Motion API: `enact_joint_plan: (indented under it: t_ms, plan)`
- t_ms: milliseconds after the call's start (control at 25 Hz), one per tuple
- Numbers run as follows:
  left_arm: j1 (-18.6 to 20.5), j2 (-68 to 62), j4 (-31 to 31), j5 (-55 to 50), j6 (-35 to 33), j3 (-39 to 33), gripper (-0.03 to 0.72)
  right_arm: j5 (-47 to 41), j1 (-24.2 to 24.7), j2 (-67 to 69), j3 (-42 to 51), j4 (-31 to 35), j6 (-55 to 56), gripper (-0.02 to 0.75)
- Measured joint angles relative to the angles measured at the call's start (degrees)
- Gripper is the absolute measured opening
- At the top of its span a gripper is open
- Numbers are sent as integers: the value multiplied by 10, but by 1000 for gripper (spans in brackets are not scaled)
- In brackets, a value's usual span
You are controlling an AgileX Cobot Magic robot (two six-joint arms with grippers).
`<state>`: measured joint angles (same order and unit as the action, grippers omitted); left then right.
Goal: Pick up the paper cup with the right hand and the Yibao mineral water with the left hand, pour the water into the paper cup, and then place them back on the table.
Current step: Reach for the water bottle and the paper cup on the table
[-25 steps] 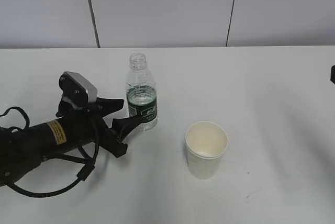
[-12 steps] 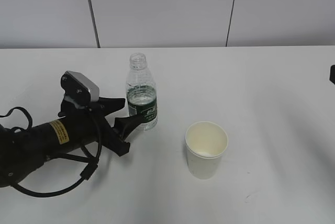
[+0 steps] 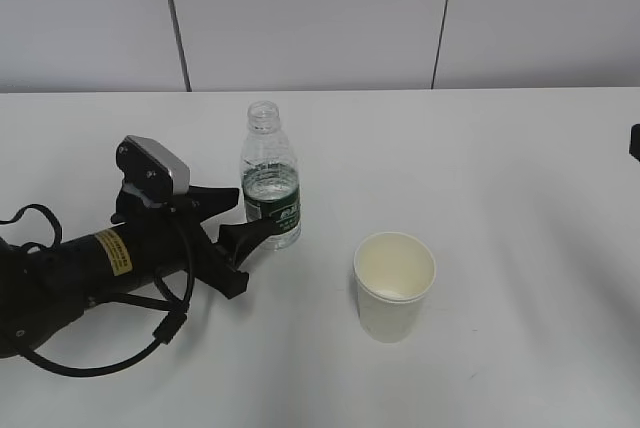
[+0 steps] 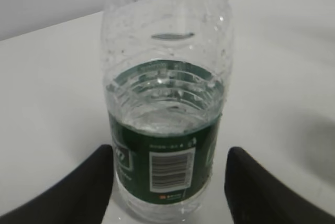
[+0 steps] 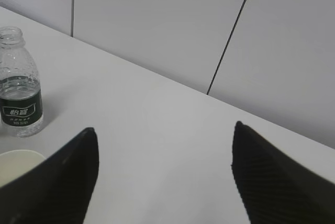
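The Yibao mineral water [image 3: 270, 188] stands upright and capless on the table [image 3: 520, 168], about half full. My left gripper [image 3: 252, 213] is open, one finger on each side of the bottle's lower body. In the left wrist view the bottle [image 4: 166, 130] fills the gap between the fingers [image 4: 89, 182]; the left one is close against the label, the right one stands apart. The paper cup [image 3: 395, 286] stands empty to the bottle's front right. My right gripper [image 5: 164, 127] is wide open and empty, high above the table; the bottle [image 5: 20, 98] and the cup's rim [image 5: 15, 162] show at its left.
A grey panelled wall [image 3: 320, 18] runs along the far edge of the table. Only a small black piece of the right arm [image 3: 635, 141] shows at the right edge of the exterior view. The left arm's cable [image 3: 100, 358] loops on the table at front left.
My left arm has barely moved, its fingers still around the bottle. Bottle and cup have not moved.
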<state>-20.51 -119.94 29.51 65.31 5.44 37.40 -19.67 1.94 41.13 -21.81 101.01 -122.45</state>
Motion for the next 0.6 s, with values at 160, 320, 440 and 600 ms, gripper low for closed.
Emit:
enact_joint_plan:
  t_ms: [160,320,440,600]
  plan:
    - [0,0,0,0,0,0,425,-1,0,0,0,0,0,587]
    - [0,0,0,0,0,0,425,-1,0,0,0,0,0,587]
    - [0,0,0,0,0,0,425,-1,0,0,0,0,0,587]
    - [0,0,0,0,0,0,425,-1,0,0,0,0,0,587]
